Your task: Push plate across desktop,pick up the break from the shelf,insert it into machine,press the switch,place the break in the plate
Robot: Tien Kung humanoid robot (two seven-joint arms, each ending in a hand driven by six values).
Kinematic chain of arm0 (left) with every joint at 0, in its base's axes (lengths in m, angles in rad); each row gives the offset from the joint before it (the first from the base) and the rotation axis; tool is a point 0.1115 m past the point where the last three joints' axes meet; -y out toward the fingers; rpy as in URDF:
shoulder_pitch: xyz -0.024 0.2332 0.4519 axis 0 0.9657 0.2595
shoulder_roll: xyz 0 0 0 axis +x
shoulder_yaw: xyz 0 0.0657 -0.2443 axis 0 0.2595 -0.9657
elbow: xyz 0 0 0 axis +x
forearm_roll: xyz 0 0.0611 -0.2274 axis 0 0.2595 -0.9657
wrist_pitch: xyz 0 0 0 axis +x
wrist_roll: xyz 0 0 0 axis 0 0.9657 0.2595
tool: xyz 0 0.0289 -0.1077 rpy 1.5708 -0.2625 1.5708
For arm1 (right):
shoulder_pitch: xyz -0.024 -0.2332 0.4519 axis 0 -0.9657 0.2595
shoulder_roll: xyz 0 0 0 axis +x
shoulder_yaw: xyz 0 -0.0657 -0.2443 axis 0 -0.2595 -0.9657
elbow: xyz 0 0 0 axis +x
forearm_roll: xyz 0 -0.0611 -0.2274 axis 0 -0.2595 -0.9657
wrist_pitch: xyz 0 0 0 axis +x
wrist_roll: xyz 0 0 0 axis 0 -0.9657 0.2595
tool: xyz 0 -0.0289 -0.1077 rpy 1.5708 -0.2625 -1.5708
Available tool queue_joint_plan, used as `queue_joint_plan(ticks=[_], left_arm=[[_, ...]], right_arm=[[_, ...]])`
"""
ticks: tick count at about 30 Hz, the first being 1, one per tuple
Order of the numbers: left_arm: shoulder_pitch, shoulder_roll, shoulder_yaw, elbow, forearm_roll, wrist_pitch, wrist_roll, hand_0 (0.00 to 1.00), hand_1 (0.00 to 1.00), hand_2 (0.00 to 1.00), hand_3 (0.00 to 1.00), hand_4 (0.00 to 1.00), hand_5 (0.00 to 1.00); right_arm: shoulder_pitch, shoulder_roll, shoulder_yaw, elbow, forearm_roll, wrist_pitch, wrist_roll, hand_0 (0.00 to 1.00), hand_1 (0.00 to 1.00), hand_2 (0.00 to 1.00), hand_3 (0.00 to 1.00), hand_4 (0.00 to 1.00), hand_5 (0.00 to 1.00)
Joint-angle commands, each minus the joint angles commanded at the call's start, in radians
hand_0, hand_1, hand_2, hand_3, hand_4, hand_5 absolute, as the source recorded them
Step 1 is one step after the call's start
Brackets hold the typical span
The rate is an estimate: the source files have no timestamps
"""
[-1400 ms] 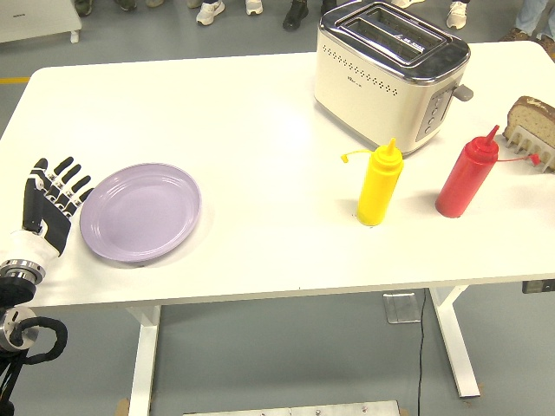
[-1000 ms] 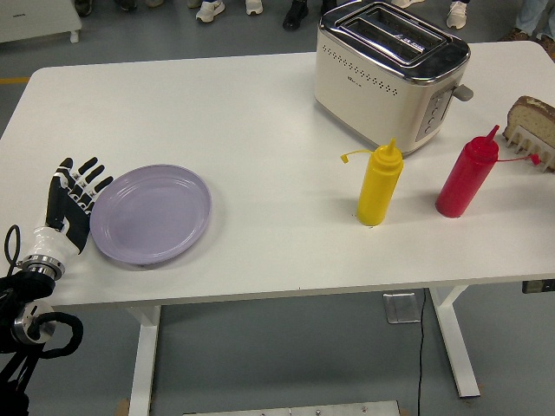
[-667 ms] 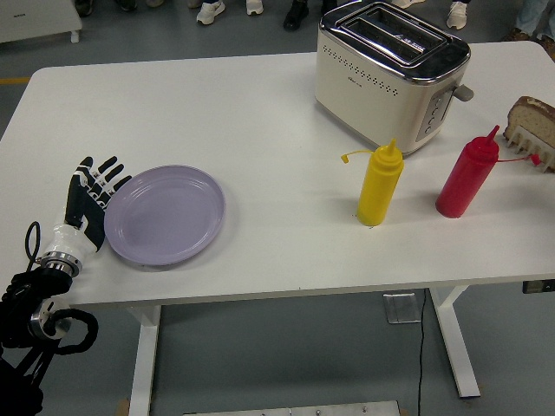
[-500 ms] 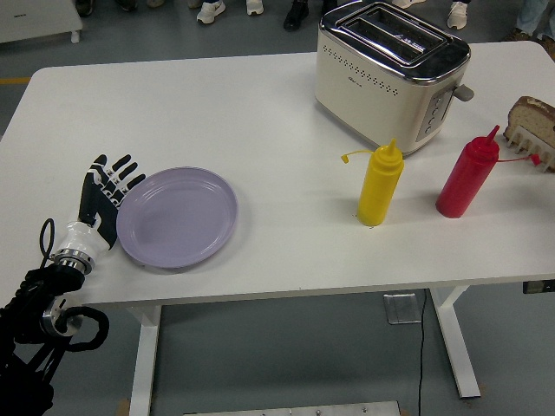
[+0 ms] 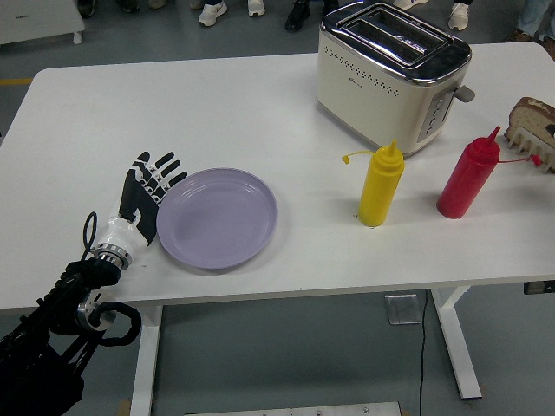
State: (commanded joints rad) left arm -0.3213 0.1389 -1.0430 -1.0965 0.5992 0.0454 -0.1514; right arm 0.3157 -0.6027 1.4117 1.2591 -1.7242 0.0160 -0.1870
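Note:
A lilac plate (image 5: 218, 217) lies flat on the white table (image 5: 243, 104), left of centre. My left hand (image 5: 145, 192) rests flat against the plate's left rim, fingers spread and holding nothing. A cream toaster (image 5: 393, 71) with two open slots stands at the back right, its lever on the right end. A slice of bread (image 5: 532, 119) sits upright in a small white rack (image 5: 525, 141) at the far right edge. My right hand is out of sight but for a dark fingertip at the right edge, by the bread.
A yellow squeeze bottle (image 5: 380, 185) and a red squeeze bottle (image 5: 468, 177) stand in front of the toaster, between the plate and the bread rack. Several people's shoes show on the floor beyond the table's far edge.
My left hand has slid to the right along the table, pushing the lilac plate rightward towards the centre. Bottles, toaster and bread have not moved.

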Motion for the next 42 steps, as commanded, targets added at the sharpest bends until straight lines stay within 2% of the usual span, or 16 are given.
queue_joint_plan(ticks=[4, 5, 6, 11, 12, 17, 18, 23, 24, 28, 29, 30, 35, 36, 41, 42], left_arm=[[-0.020, -0.017, 0.022, 0.012, -0.005, -0.001, -0.001, 0.815, 0.862, 0.909, 0.862, 0.627, 0.998], [-0.025, -0.021, 0.028, 0.014, -0.006, 0.000, -0.002, 0.815, 0.862, 0.909, 0.862, 0.627, 0.998], [-0.030, -0.024, 0.033, 0.017, -0.008, 0.000, -0.002, 0.815, 0.865, 0.910, 0.862, 0.626, 0.998], [-0.046, -0.034, 0.053, 0.028, -0.013, 0.000, -0.004, 0.815, 0.865, 0.910, 0.862, 0.626, 0.998], [-0.050, -0.037, 0.058, 0.032, -0.015, 0.000, -0.004, 0.815, 0.865, 0.911, 0.864, 0.628, 0.998], [-0.064, -0.047, 0.077, 0.046, -0.022, -0.002, -0.006, 0.815, 0.865, 0.911, 0.864, 0.628, 0.998], [-0.069, -0.050, 0.082, 0.050, -0.024, -0.003, -0.006, 0.816, 0.866, 0.911, 0.864, 0.628, 0.998], [-0.089, -0.063, 0.098, 0.063, -0.028, -0.005, -0.007, 0.816, 0.866, 0.911, 0.864, 0.628, 0.998], [-0.093, -0.065, 0.100, 0.066, -0.029, -0.006, -0.007, 0.819, 0.866, 0.911, 0.866, 0.629, 0.998], [-0.111, -0.076, 0.116, 0.080, -0.033, -0.008, -0.009, 0.819, 0.866, 0.911, 0.866, 0.629, 0.998], [-0.113, -0.077, 0.118, 0.082, -0.033, -0.009, -0.009, 0.819, 0.866, 0.911, 0.866, 0.629, 0.998], [-0.116, -0.079, 0.121, 0.086, -0.034, -0.009, -0.008, 0.820, 0.866, 0.914, 0.866, 0.630, 0.998], [-0.121, -0.084, 0.128, 0.091, -0.033, -0.010, -0.008, 0.820, 0.866, 0.914, 0.866, 0.630, 0.998], [-0.121, -0.083, 0.128, 0.090, -0.032, -0.009, -0.008, 0.817, 0.867, 0.913, 0.868, 0.631, 0.998], [-0.112, -0.074, 0.117, 0.079, -0.021, -0.007, -0.008, 0.817, 0.867, 0.913, 0.868, 0.631, 0.998], [-0.109, -0.071, 0.112, 0.075, -0.019, -0.007, -0.008, 0.817, 0.867, 0.914, 0.869, 0.631, 0.998]], right_arm=[[0.039, 0.006, -0.038, -0.036, -0.035, -0.025, -0.008, 0.757, 0.736, 0.737, 0.777, 0.737, 0.306], [0.048, 0.007, -0.046, -0.044, -0.042, -0.026, -0.011, 0.757, 0.736, 0.737, 0.777, 0.737, 0.306], [0.055, 0.007, -0.054, -0.051, -0.046, -0.027, -0.012, 0.727, 0.711, 0.697, 0.752, 0.722, 0.287], [0.077, 0.010, -0.083, -0.075, -0.056, -0.025, -0.017, 0.727, 0.711, 0.697, 0.752, 0.722, 0.287], [0.082, 0.010, -0.091, -0.080, -0.057, -0.025, -0.017, 0.653, 0.646, 0.626, 0.689, 0.676, 0.241], [0.100, 0.015, -0.120, -0.099, -0.072, -0.039, -0.019, 0.653, 0.646, 0.626, 0.689, 0.676, 0.241], [0.106, 0.016, -0.129, -0.104, -0.078, -0.045, -0.020, 0.577, 0.594, 0.578, 0.643, 0.583, 0.135], [0.126, 0.017, -0.160, -0.122, -0.110, -0.068, -0.023, 0.577, 0.594, 0.578, 0.643, 0.583, 0.135], [0.129, 0.017, -0.165, -0.125, -0.115, -0.071, -0.024, 0.475, 0.509, 0.520, 0.563, 0.527, 0.104], [0.142, 0.019, -0.185, -0.139, -0.138, -0.092, -0.016, 0.475, 0.509, 0.520, 0.563, 0.527, 0.104], [0.142, 0.020, -0.186, -0.140, -0.142, -0.095, -0.015, 0.475, 0.509, 0.520, 0.563, 0.527, 0.104], [0.143, 0.020, -0.188, -0.141, -0.145, -0.099, -0.013, 0.410, 0.476, 0.499, 0.530, 0.457, 0.058], [0.140, 0.020, -0.192, -0.133, -0.155, -0.125, -0.003, 0.410, 0.476, 0.499, 0.530, 0.457, 0.058], [0.139, 0.020, -0.191, -0.129, -0.157, -0.129, -0.002, 0.383, 0.465, 0.491, 0.519, 0.408, 0.021], [0.135, 0.017, -0.181, -0.100, -0.160, -0.149, 0.001, 0.383, 0.465, 0.491, 0.519, 0.408, 0.021], [0.134, 0.016, -0.179, -0.095, -0.160, -0.154, 0.002, 0.366, 0.458, 0.484, 0.513, 0.384, 0.011]])
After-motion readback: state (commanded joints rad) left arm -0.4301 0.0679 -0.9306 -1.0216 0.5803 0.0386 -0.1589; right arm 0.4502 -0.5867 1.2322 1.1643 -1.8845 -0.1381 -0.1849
